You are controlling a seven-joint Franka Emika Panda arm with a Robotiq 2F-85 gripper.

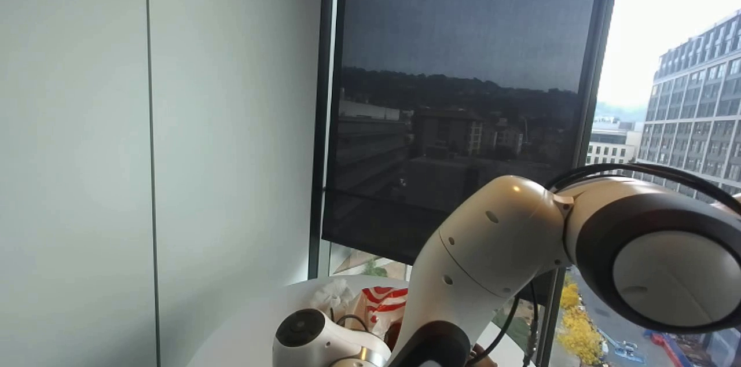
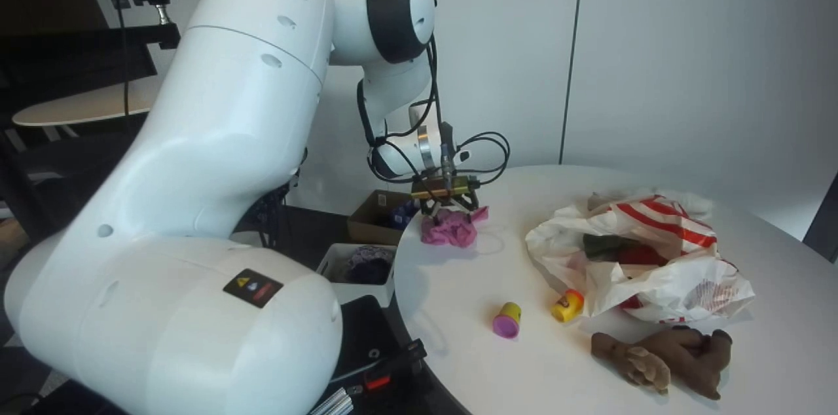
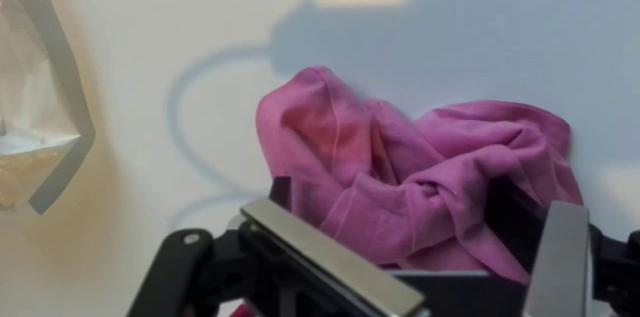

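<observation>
- Pink cloth lies bunched at the far left of the table, directly beneath the gripper.
- The jaws stand wide, the cloth between them.
- Yellow-and-purple tub is nearer, right of the cloth.
- Plastic bag lies farther right.

Bare table is stretching between cloth and bag; toward the brown item, the purple-lidded tub and red-topped tub are obstructing, leaving a gap.
</observation>
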